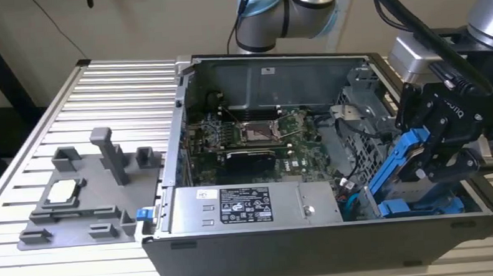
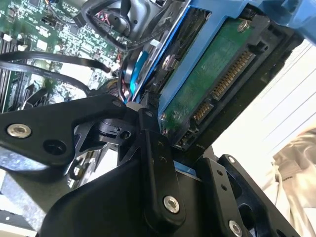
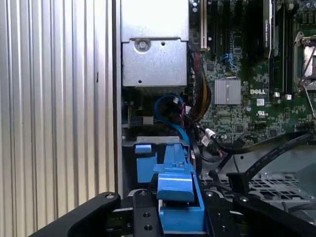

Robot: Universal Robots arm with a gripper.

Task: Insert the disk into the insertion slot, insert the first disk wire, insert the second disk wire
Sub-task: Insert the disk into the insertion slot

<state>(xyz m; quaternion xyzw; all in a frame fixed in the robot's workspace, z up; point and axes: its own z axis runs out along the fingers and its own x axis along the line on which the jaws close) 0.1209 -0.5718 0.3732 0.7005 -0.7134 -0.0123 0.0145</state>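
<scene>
Gripper (image 1: 444, 167), black two-finger claw, is clamped on the disk (image 1: 407, 159): a flat metal drive with a green circuit-board underside in a bright blue plastic carrier frame. We see it held steeply tilted over the exterior view's right end of the open dark grey computer case (image 1: 235, 254). Just below it a second blue-fronted carrier (image 1: 420, 205) lies in the case. Beyond are the green motherboard (image 1: 255, 134) and the grey plastic fixture plate (image 1: 74, 201) on the ribbed aluminium table (image 1: 103, 88).

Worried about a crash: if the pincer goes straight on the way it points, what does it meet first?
Likely the other blue carrier in the drive bay, below the disk that the pincer grips; depth is unclear.
</scene>
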